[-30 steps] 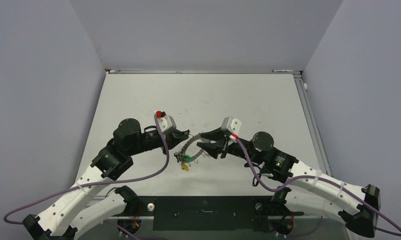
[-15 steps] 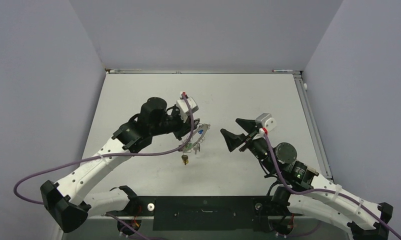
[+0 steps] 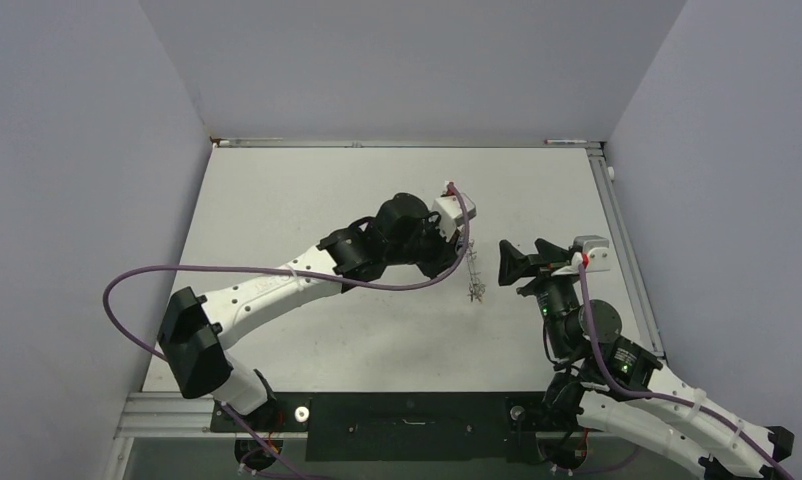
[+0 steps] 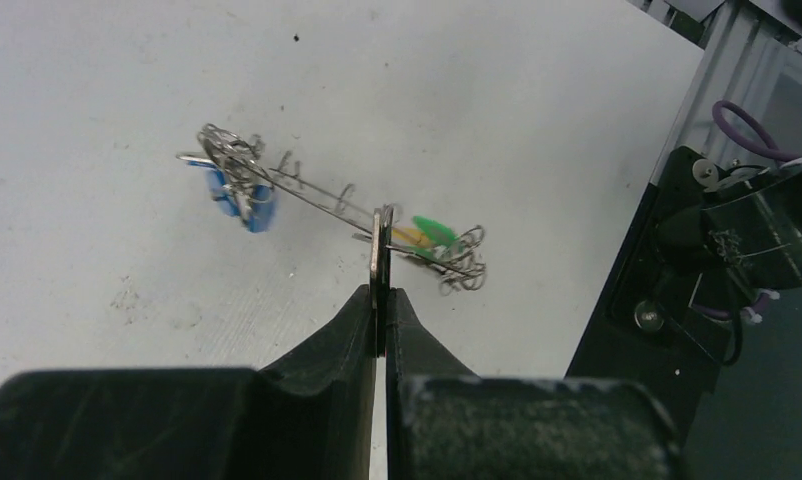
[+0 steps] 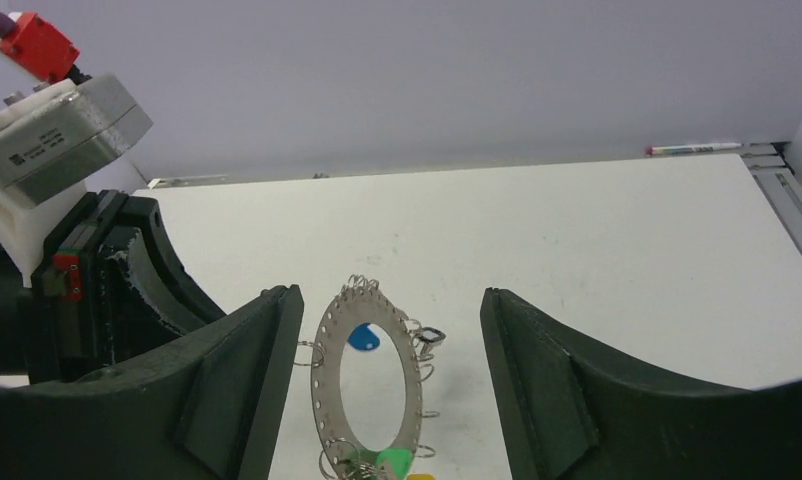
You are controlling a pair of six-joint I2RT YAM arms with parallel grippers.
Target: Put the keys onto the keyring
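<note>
The keyring (image 5: 329,372) is a flat grey metal ring with small wire loops round its rim. It hangs upright above the table, facing the right wrist camera. A blue tag (image 5: 363,338) shows through its hole, and a green tag (image 5: 395,462) and a yellow tag (image 5: 420,477) hang at its bottom. My left gripper (image 4: 380,295) is shut on the ring's rim (image 4: 380,240); its fingers (image 5: 127,270) stand left of the ring. In the top view the ring (image 3: 473,275) hangs edge-on from my left gripper (image 3: 460,262). My right gripper (image 5: 387,300) is wide open and empty, just short of the ring (image 3: 512,265).
A marker pen (image 5: 695,149) lies along the table's far edge. A metal rail (image 3: 617,230) runs down the table's right side. The right arm's black body (image 4: 737,240) stands at the right edge of the left wrist view.
My left arm has carried the keyring to the right, from near the table's middle. My right gripper has drawn back to the right and now faces the ring.
</note>
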